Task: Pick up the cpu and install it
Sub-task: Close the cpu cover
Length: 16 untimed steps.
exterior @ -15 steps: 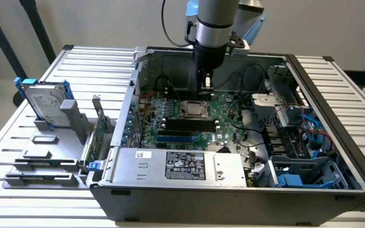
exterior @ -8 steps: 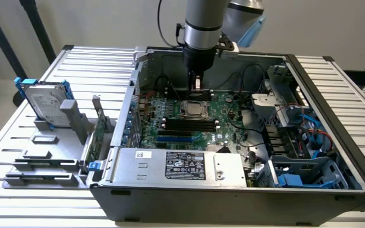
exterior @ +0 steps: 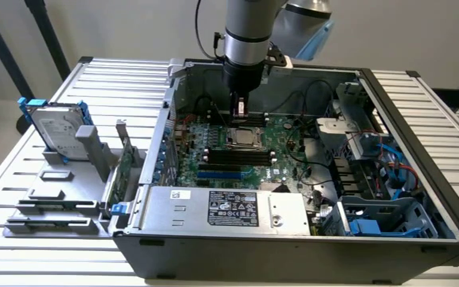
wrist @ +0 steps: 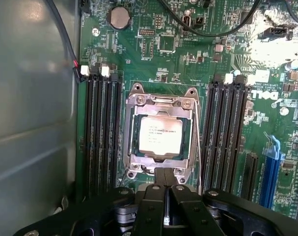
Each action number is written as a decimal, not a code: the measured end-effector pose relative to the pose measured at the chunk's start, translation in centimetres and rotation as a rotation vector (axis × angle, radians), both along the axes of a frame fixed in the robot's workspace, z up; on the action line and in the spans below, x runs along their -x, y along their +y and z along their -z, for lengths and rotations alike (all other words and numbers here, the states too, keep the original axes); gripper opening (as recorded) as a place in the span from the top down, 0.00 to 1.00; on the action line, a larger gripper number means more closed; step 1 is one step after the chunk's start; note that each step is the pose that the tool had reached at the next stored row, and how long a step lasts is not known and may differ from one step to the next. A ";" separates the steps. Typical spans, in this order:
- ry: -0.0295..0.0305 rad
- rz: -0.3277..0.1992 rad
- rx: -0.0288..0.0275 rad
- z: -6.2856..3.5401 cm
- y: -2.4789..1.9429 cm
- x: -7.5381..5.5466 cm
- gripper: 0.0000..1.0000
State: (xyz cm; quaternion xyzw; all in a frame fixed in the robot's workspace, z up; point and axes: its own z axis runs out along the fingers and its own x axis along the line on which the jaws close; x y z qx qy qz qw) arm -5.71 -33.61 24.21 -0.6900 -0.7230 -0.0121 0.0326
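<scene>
The cpu (wrist: pixel 161 136), a small square chip with a dull silver top, lies flat in the metal-framed socket (wrist: pixel 134 105) on the green motherboard (wrist: pixel 188 54). In the exterior view the cpu (exterior: pixel 243 137) sits mid-board inside the open computer case (exterior: pixel 293 245). My gripper (wrist: pixel 164 173) is shut, its two black fingers pressed together with nothing between them. It hovers just beside the socket's edge, apart from the chip. From outside, my gripper (exterior: pixel 240 115) hangs straight down from the arm, a little above the socket.
Black memory slots (wrist: pixel 102 142) flank the socket on both sides, and black cables (wrist: pixel 207 29) cross the board. A silver hard drive with blue rails (exterior: pixel 58 128) and a green card (exterior: pixel 120 173) stand in a grey holder at the exterior view's left. The power supply (exterior: pixel 229 206) fills the case's near side.
</scene>
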 end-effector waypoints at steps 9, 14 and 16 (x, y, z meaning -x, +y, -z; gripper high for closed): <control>0.0805 0.000 -0.0001 0.04 0.00 0.0 0.89; 0.1089 0.000 -0.0002 0.47 0.00 -0.5 0.89; 0.1108 0.000 -0.0002 0.78 0.00 -0.6 0.89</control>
